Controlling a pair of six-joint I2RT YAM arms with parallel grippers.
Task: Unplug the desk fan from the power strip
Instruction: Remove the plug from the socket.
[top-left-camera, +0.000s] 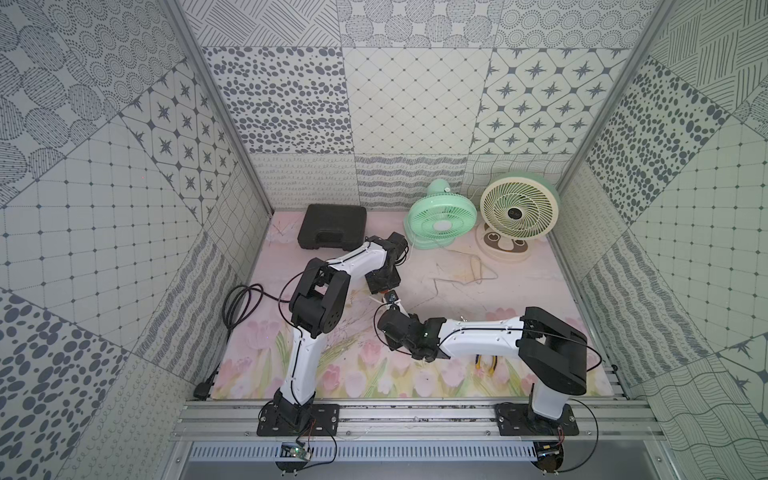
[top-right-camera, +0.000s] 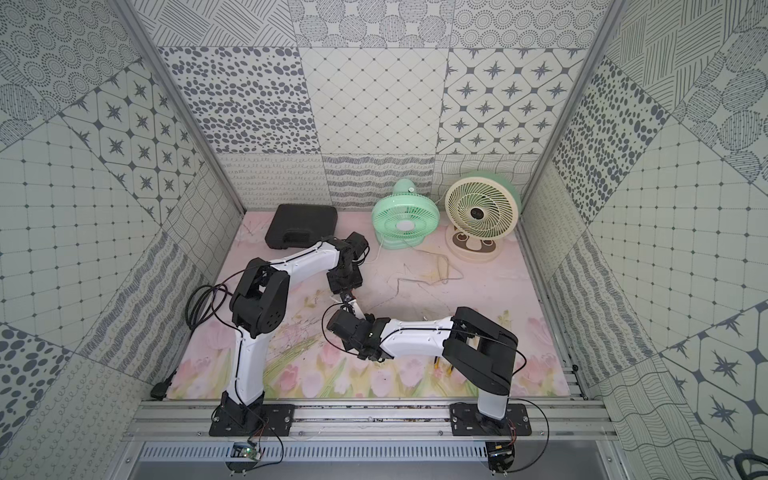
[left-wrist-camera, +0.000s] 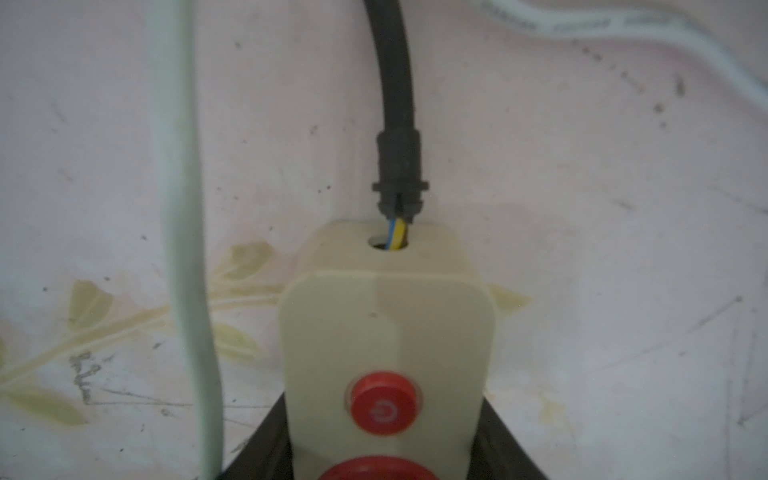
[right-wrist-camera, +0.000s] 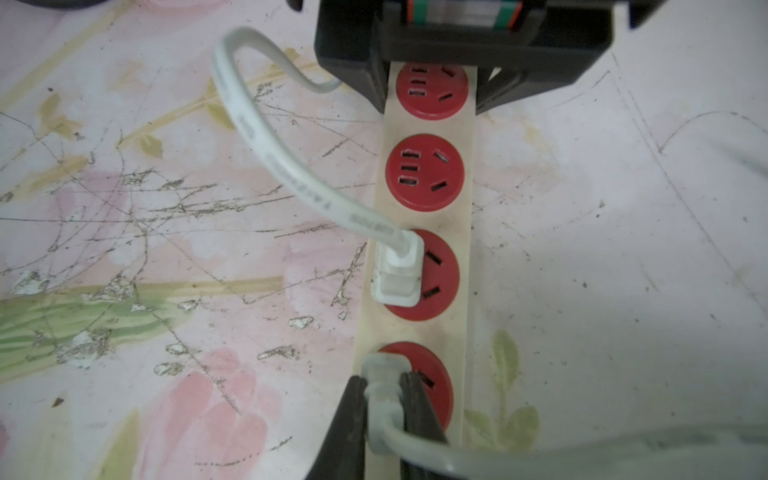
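Logging the bench, largest item first. Floral mat (top-left-camera: 457, 299) carries a cream fan (top-left-camera: 517, 212) and a mint fan (top-left-camera: 441, 220), both upright against the back wall, with a black case (top-left-camera: 332, 226) lying further to my left.

Power strip (right-wrist-camera: 428, 126) lies flat mid-mat, sockets up, and is mostly hidden under my wrists in both top views. Its long axis runs from one gripper to the other, roughly front to back.

My left gripper (right-wrist-camera: 432, 87) is clamped across the strip's sides at the first socket. My right gripper (right-wrist-camera: 384, 419) is closed on the grey-green plug (right-wrist-camera: 382, 368), which sits in the last socket, nearest the front. I cannot tell which fan's plug that is.

White plug (right-wrist-camera: 399, 272) sits in the third socket. Black cord (left-wrist-camera: 395, 83) and red button (left-wrist-camera: 383, 402) mark the strip's other end, which points back past my left gripper.
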